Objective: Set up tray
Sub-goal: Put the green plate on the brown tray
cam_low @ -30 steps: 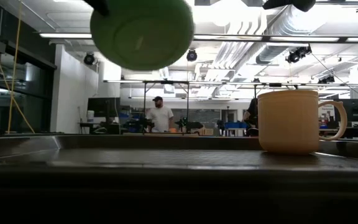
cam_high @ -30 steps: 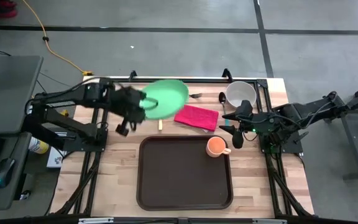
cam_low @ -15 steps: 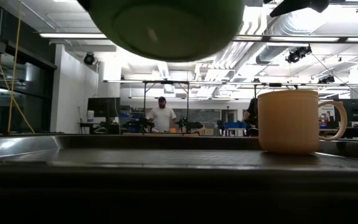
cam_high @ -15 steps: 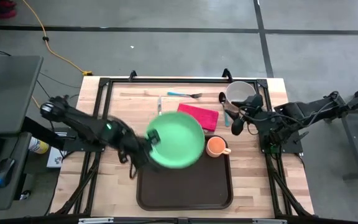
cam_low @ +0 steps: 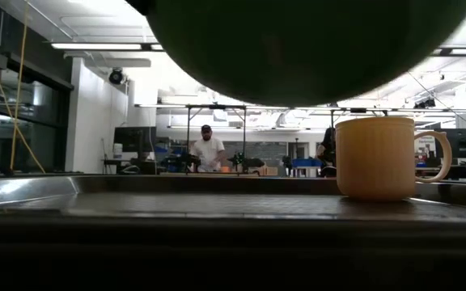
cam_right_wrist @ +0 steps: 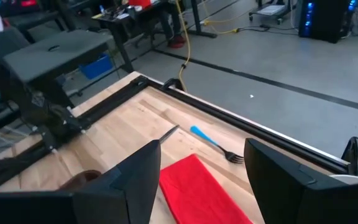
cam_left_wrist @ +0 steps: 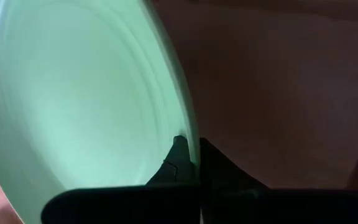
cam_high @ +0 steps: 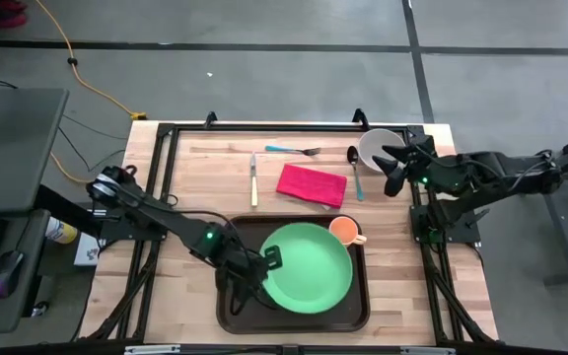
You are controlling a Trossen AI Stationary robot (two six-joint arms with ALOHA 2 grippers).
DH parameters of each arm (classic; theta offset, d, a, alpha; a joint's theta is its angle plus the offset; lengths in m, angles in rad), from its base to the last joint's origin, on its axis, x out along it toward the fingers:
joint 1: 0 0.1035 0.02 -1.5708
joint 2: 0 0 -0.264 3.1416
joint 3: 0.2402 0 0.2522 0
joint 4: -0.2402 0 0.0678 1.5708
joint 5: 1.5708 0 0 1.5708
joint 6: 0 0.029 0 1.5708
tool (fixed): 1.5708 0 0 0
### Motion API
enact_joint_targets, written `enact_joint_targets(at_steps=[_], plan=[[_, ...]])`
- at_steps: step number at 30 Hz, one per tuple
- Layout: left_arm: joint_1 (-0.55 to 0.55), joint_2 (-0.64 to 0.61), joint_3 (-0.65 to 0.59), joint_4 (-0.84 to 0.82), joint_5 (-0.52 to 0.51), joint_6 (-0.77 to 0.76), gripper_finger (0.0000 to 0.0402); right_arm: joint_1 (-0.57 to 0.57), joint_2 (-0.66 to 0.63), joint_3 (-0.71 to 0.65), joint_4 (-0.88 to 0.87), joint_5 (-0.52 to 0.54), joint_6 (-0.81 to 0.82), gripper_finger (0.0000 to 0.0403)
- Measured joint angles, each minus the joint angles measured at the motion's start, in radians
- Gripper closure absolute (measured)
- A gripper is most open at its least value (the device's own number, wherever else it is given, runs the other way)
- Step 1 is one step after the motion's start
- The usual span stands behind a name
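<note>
The green plate (cam_high: 312,281) hovers over the large dark brown tray (cam_high: 240,232); the low view shows its dark underside (cam_low: 314,40) above the tray floor (cam_low: 217,206). My left gripper (cam_high: 267,264) is shut on the plate's left rim. An orange mug (cam_high: 343,231) stands upright on its base in the tray's far right corner, seen close in the low view as the mug (cam_low: 379,158). My right gripper (cam_high: 389,173) is open and empty beside the white bowl (cam_high: 376,146); in its wrist view the right gripper (cam_right_wrist: 201,180) faces the red napkin (cam_right_wrist: 197,186). My left gripper (cam_left_wrist: 191,158) pinches the plate's rim (cam_left_wrist: 189,134) between its two fingers, one finger (cam_left_wrist: 174,163) on the plate's upper face and the other under it. It comes steeply down from the table's left. The plate is lifted clear of the tray, close to level.
On the wood beyond the tray lie a knife (cam_high: 253,177), a blue-handled fork (cam_high: 294,150), a red napkin (cam_high: 312,184) and a spoon (cam_high: 355,168). The white bowl stands at the far right corner. People stand in the room behind (cam_low: 209,149).
My left gripper has carried the plate from the table's far side toward the near edge and lower, so it now hangs over the tray and looms large in the low view. My right arm has drawn back toward the far right, next to the white bowl.
</note>
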State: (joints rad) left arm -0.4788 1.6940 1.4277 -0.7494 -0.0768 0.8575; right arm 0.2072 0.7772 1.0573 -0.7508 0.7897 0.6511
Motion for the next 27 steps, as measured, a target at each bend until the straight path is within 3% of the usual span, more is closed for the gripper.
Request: enact_joint_targets(at_steps=[10,22,25,27], plan=[[-0.058,0.1,0.0,0.04,0.02,-0.063,0.0385,-0.001,-0.005,0.0,-0.008,-0.069,-0.03,0.0194],[-0.043,0.211,0.001,0.171,0.028,-0.07,0.0385,-0.001,-0.004,0.0,-0.008,-0.109,-0.031,0.0194],[-0.032,0.243,0.0,0.194,-0.036,-0.061,0.0385,-0.001,-0.004,0.0,-0.008,-0.116,-0.036,0.0194],[-0.015,0.253,-0.002,0.21,-0.015,-0.064,0.0385,-0.001,-0.004,0.0,-0.008,-0.117,-0.039,0.0194]])
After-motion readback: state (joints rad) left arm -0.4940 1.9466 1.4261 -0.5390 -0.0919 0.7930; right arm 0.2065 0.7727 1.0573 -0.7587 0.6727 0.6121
